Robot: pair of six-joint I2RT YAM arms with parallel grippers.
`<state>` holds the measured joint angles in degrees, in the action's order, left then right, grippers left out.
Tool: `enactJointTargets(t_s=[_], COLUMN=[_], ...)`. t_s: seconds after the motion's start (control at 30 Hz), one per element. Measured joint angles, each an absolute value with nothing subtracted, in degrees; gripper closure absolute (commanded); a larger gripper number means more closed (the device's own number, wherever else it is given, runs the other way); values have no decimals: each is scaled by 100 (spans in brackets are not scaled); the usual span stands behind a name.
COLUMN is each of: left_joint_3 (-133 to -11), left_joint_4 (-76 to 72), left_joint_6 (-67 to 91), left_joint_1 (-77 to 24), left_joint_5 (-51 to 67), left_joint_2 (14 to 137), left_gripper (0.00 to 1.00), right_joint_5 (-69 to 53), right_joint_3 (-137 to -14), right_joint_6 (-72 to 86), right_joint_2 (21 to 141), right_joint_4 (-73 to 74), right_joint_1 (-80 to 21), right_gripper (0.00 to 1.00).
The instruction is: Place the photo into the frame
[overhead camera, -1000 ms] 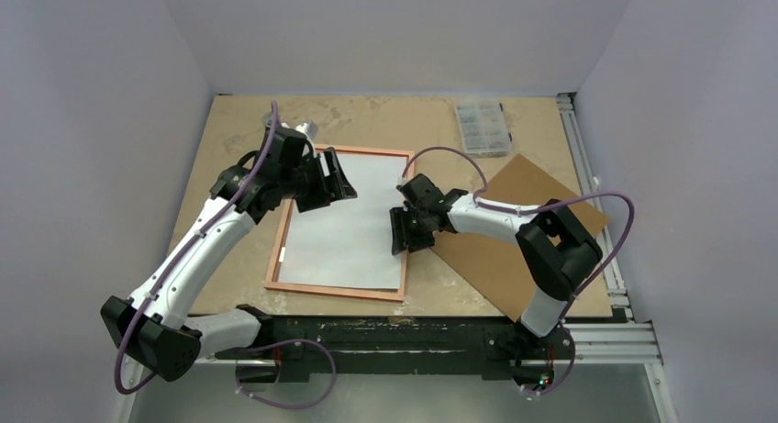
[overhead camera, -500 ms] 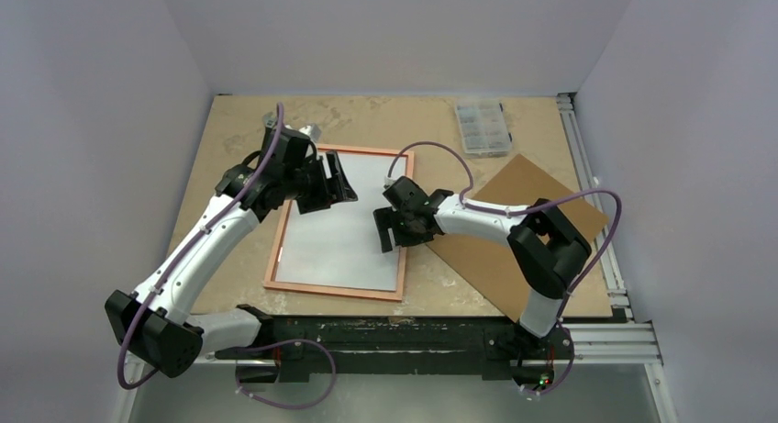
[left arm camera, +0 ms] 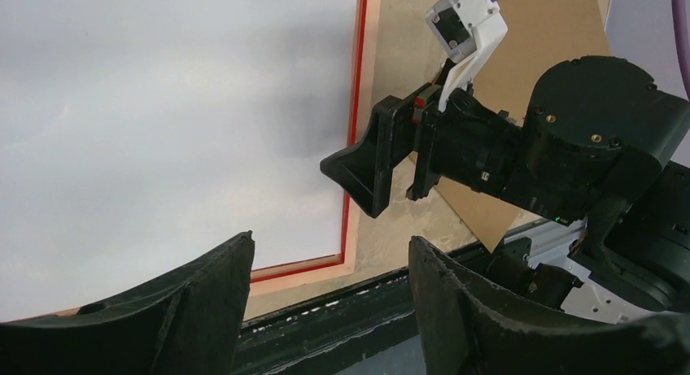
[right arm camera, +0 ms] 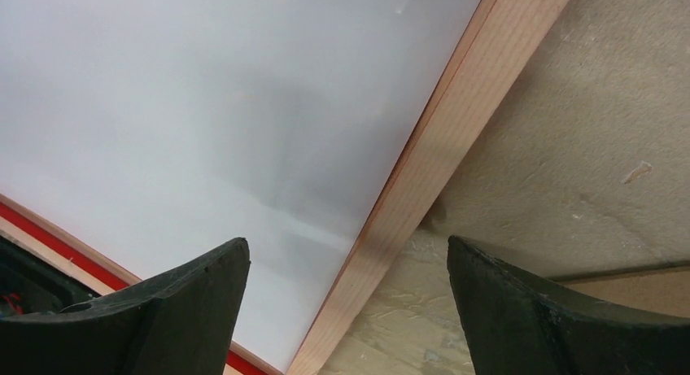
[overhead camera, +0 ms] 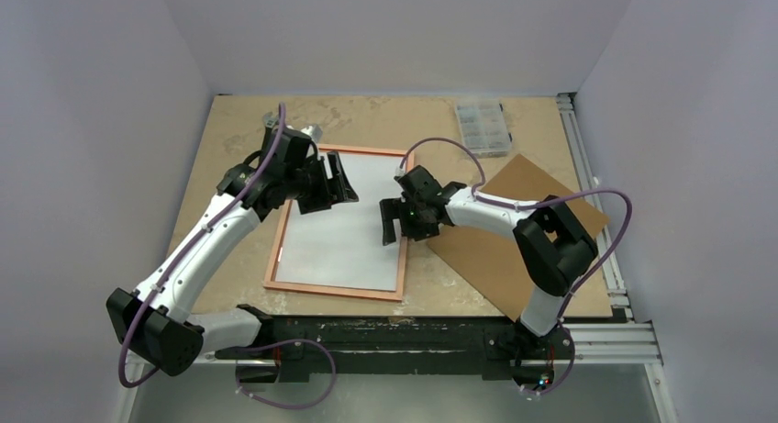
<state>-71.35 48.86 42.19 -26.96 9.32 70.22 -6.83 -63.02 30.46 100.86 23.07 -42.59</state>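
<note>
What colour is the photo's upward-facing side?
Plain white; the photo shows best in the top external view.

The glossy rectangular photo (overhead camera: 344, 226) is showing only its plain white back, greying softly where shadow is falling. The thin rectangular picture frame (right arm camera: 439, 147) is showing pale copper-toned wood with fine straight grain, and a bright red strip is running along its edge. The flat brown backing board (overhead camera: 530, 180) is looking evenly tan. The chipboard counter (overhead camera: 385, 125) is showing mottled beige flecks. The left hand (overhead camera: 341, 180) and right hand (overhead camera: 393, 226) are looking matt black.
</note>
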Motion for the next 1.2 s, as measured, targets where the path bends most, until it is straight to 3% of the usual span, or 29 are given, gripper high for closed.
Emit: enactJointTargets(t_s=[0.37, 0.6, 0.7, 0.8, 1.03, 1.2], left_joint_3=[-7043, -6943, -6805, -6641, -6420, -6888], left_joint_4=[4718, 4609, 4423, 4104, 3422, 3218], left_joint_6=[4211, 4112, 4112, 4141, 4294, 4340], left_joint_1=[-2696, -2696, -2696, -2696, -2893, -3446], left_joint_5=[965, 1017, 1153, 1354, 1525, 1562], left_joint_2=[6628, 6602, 6628, 6740, 7487, 8801], left_gripper=[31, 24, 16, 0, 0, 0], right_joint_5=[-1000, -937, -904, -1022, -1194, -1201], right_joint_3=[-7509, -7703, -7308, -6593, -5266, -4678], right_joint_6=[2991, 2936, 2961, 3044, 3253, 3391], right_joint_2=[11032, 11131, 10807, 10193, 8906, 7819], right_joint_4=[2381, 2506, 2453, 2436, 2458, 2858], right_joint_1=[-4171, -4167, -4093, -3835, -2777, -2005], right_gripper=[9, 7, 7, 6, 5, 6])
